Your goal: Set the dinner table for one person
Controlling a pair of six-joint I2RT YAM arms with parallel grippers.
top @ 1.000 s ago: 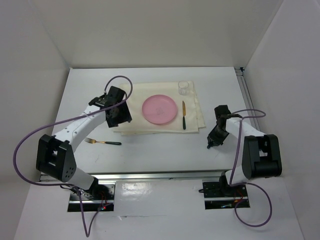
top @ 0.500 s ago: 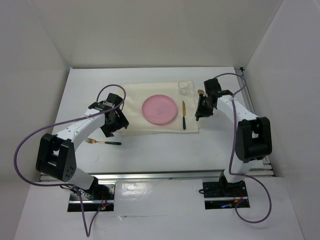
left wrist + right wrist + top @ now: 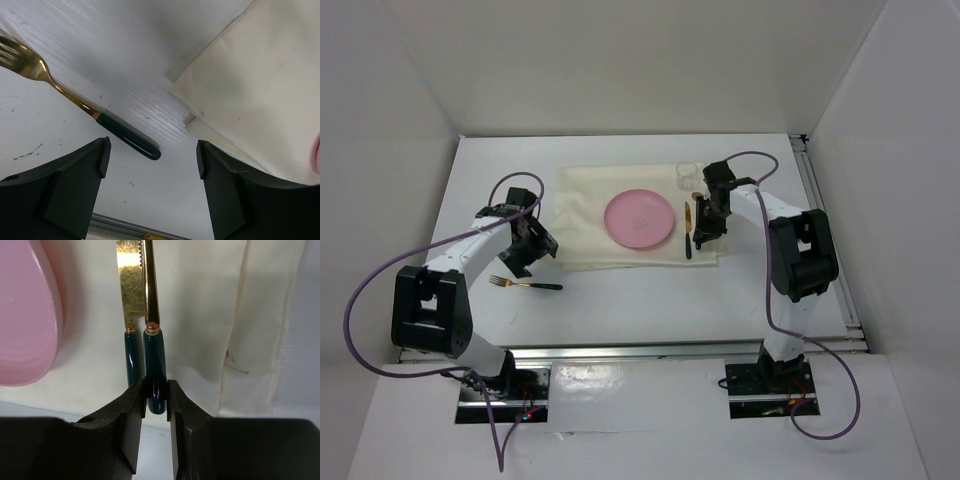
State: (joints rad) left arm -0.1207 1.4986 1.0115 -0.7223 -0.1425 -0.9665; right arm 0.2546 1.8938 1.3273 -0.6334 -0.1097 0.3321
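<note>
**Right pincer grips a utensil by the knife; left pincer gapes over the fork**

The table is the wide white top that fills the floor of the white-walled booth. Both arm bases stand at its near edge and a metal rail runs along its right side. A cream mat lies at its middle. On the mat sit a pink plate and, at the far right corner, a clear glass.

The knife lies flat on the mat just right of the plate, with its gold serrated blade pointing away and its dark green handle toward the near edge. The right pincer is clamped on the green handle end of a second gold utensil. That utensil is turned broad face up and runs parallel to the knife, just off the knife's side away from the plate. What kind of utensil it is, and whether it rests on the mat, I cannot tell.

The fork lies on the bare table, just off the mat's near left corner, with its tines pointing left. The left pincer hangs above it with its jaws wide apart. The tip of the fork's handle shows in the gap, ungripped.
</note>
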